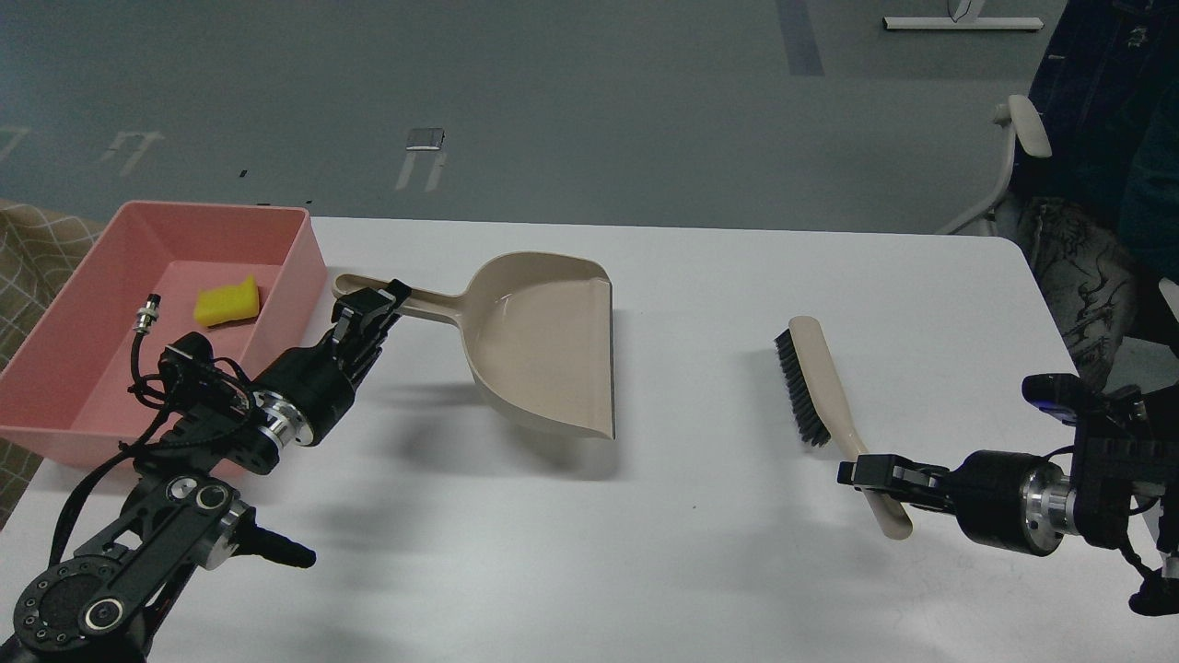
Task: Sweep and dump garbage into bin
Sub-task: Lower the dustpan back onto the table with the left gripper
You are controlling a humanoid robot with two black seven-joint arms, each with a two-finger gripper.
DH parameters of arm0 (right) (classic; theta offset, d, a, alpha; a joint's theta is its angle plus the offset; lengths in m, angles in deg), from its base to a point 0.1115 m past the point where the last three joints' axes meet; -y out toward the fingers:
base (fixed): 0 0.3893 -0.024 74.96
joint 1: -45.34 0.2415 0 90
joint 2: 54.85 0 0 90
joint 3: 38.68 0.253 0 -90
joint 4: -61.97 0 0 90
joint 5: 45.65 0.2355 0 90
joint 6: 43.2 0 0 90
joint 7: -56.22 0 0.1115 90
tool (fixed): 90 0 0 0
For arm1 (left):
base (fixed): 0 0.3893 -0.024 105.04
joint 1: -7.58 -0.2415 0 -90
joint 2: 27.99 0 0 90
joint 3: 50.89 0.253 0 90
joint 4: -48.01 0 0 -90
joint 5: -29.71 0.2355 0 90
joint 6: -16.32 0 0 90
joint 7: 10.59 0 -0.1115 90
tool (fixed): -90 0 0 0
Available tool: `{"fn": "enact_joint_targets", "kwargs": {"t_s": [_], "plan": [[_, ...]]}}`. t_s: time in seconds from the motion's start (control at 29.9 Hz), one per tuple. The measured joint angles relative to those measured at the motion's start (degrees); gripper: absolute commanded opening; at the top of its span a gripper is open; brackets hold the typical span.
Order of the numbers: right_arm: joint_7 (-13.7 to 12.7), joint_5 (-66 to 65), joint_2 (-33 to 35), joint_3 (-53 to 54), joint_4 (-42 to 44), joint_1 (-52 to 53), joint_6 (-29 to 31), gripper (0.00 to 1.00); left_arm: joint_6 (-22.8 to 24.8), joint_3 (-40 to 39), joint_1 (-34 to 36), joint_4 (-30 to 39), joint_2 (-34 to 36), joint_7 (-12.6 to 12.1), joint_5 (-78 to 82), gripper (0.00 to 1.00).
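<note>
The salmon-pink bin (295, 267) stands at the table's far left with the yellow sponge chunk (227, 303) lying inside it. The pale bread-like slice is out of view. My left gripper (368, 308) is shut on the handle of the beige dustpan (548, 345), whose pan is low over the middle of the table, just right of the bin. My right gripper (870, 479) is shut on the handle of the beige brush (820, 387), whose black bristles face left, on the right of the table.
The white table (645, 552) has a rounded far-right corner. A chair and a seated person (1096, 184) are beyond the table's right edge. Grey floor lies behind the table.
</note>
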Motion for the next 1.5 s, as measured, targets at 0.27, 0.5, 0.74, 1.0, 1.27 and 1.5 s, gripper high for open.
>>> {"fn": "enact_joint_targets", "kwargs": {"t_s": [0.27, 0.5, 0.74, 1.0, 1.27, 1.5], "plan": [[0.1, 0.1, 0.0, 0.0, -0.1, -0.2, 0.0, 0.00, -1.2, 0.4, -0.1, -2.6, -2.5, 0.4, 1.4, 0.00], [0.2, 0.1, 0.0, -0.1, -0.1, -0.3, 0.1, 0.00, -1.2, 0.4, -0.2, -4.3, -4.6, 1.1, 2.0, 0.00], [0.2, 0.2, 0.0, -0.1, 0.0, -0.5, 0.1, 0.00, -1.2, 0.4, -0.2, -4.8, -5.0, 1.2, 1.9, 0.54], [0.2, 0.1, -0.2, -0.2, 0.3, -1.0, 0.1, 0.03, -0.8, 1.7, -0.3, -4.9, -4.9, 1.1, 1.0, 1.00], [0.1, 0.0, -0.3, -0.2, 0.6, -1.4, 0.1, 0.15, -0.4, 4.4, -0.6, -5.2, -4.8, 1.1, 0.6, 1.00], [-0.3, 0.1, -0.1, -0.2, 0.7, -1.6, 0.1, 0.42, 1.6, 4.3, -3.9, -4.4, -3.6, 2.2, 0.6, 1.00]]}}
